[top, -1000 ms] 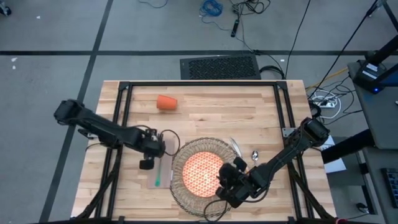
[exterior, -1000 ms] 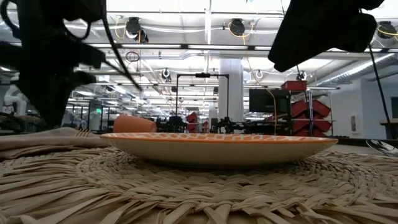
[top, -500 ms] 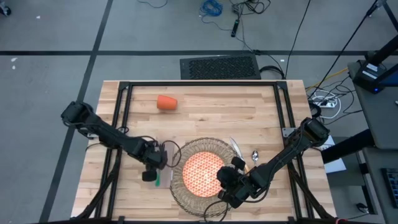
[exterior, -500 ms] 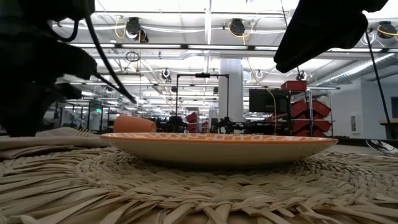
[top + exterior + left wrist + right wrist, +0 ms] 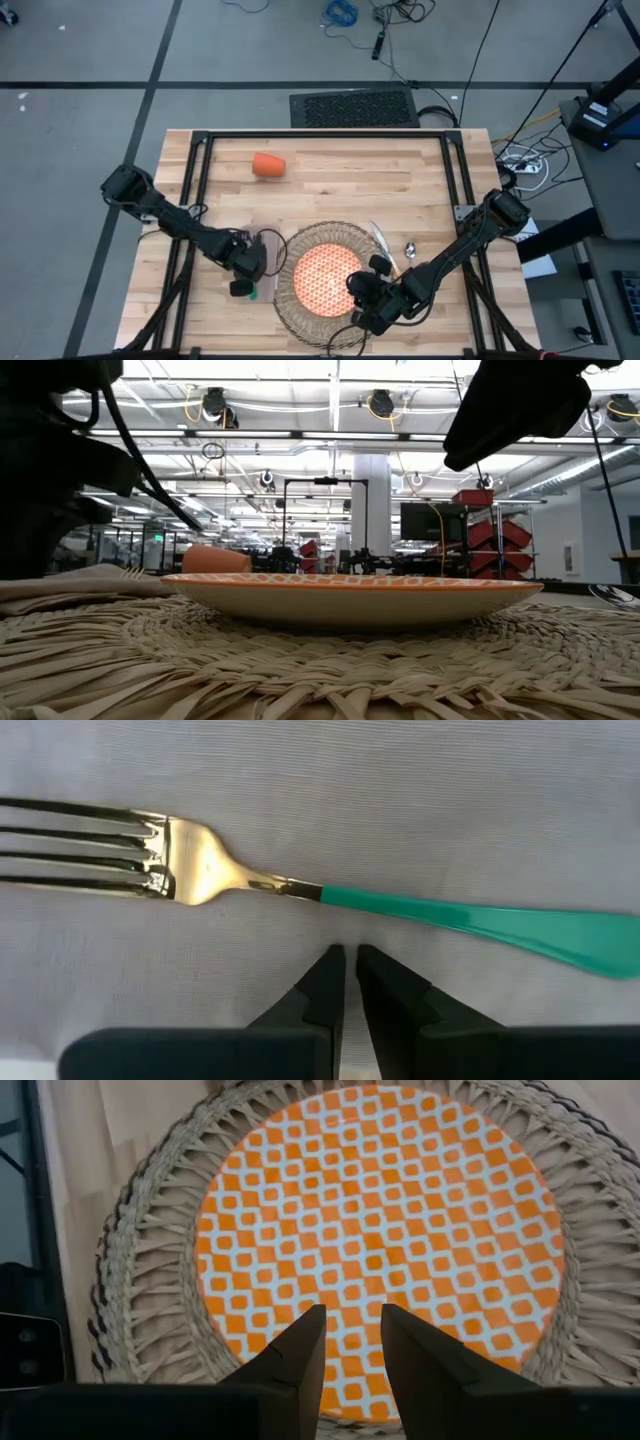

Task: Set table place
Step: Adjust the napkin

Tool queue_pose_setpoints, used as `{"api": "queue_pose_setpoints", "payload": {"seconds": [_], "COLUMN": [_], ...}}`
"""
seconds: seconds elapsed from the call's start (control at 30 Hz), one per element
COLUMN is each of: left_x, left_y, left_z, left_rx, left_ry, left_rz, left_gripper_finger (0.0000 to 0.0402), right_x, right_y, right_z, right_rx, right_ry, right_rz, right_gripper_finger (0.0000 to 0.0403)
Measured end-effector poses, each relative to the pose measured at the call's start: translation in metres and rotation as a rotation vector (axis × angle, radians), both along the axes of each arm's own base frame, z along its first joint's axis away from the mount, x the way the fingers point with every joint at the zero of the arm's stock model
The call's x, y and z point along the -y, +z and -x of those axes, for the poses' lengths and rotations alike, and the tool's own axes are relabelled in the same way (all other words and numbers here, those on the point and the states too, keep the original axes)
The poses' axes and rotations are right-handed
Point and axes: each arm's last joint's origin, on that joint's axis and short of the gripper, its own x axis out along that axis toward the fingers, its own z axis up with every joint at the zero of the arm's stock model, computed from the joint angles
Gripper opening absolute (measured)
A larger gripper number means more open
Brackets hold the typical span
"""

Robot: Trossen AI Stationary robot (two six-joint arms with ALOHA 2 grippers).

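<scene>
Left tool pinched together over fork on napkin; right tool parted above plate.

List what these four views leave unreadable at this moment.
- Napkin: the left tool and arm cover most of it in the high view; the left wrist view cuts off its edges.
- Fork: from above only a green sliver shows; tine tips run off the wrist picture.
- Knife and spoon: too small above to tell apart well, partly under the right arm.
- Right tool: its exact height above the plate is unclear.
</scene>
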Motion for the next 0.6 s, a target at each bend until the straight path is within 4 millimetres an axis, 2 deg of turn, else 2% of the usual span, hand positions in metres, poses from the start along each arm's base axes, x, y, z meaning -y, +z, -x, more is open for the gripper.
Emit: {"api": "queue_pose_setpoints", "payload": {"seconds": [0.3,0.6], "left_x": [0.011,0.012], "left_y": [-0.001,-0.001], "left_z": [0.01,0.021], "left_rx": [-0.026,-0.103], "left_ry": [0.042,0.064], "left_rz": [-0.024,-0.066], "left_gripper_finger": [0.0022,0.0022], "right_x": [-0.005,-0.012], "right_y": [0.002,0.003], "right_z": [-0.001,0.001], "right_rx": [0.029,0.044], "right_ry": [0.029,0.051], "right_rz": [-0.019,-0.043], "right_gripper_finger": [0.0086,0.0086]}}
